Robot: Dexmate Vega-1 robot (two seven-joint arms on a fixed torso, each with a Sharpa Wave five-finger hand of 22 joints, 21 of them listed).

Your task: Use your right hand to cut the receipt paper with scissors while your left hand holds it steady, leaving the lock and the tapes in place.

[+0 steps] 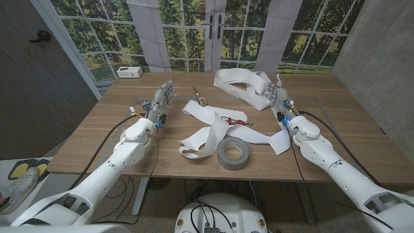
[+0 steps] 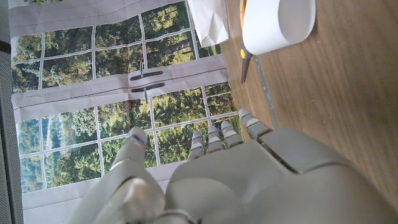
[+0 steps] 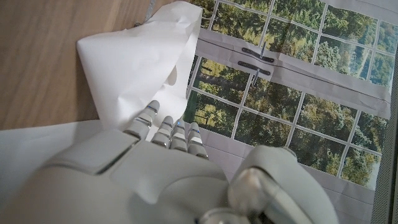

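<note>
- One roll of grey duct tape (image 1: pixel 233 154) lies flat near the front edge of the wooden counter (image 1: pixel 336 139), its hole facing up, touching the lowest loops of paper.
- One long white strip of receipt paper (image 1: pixel 213 126) winds across the middle of the counter, from a folded end just left of the grey roll, diagonally back toward the far right, where it piles into loose loops (image 1: pixel 240 83).
- One small red-and-black object (image 1: pixel 228 120), possibly the lock, lies on the paper strip at the centre; it is too small to identify with certainty.
- The left hand (image 1: pixel 160 101) stands on its edge at the counter's left, palm upright, fingers extended and apart, grasping nothing; it is well apart from the paper. In the left wrist view the same hand (image 2: pixel 249 168) appears with straight fingers.
- The right hand (image 1: pixel 278 95) stands likewise at the right, fingers extended, released, just beside the piled loops. In the right wrist view its fingertips (image 3: pixel 163 127) lie close to a white fold of paper (image 3: pixel 140 62); contact cannot be determined.
- One pair of scissors with orange handles (image 1: pixel 198 98) lies on the counter beyond the strip's left end, untouched by either hand; the left wrist view shows its blade (image 2: pixel 246 62) beside a paper loop (image 2: pixel 277 25).
- One small white box (image 1: pixel 130 72) sits at the counter's far left corner.
</note>
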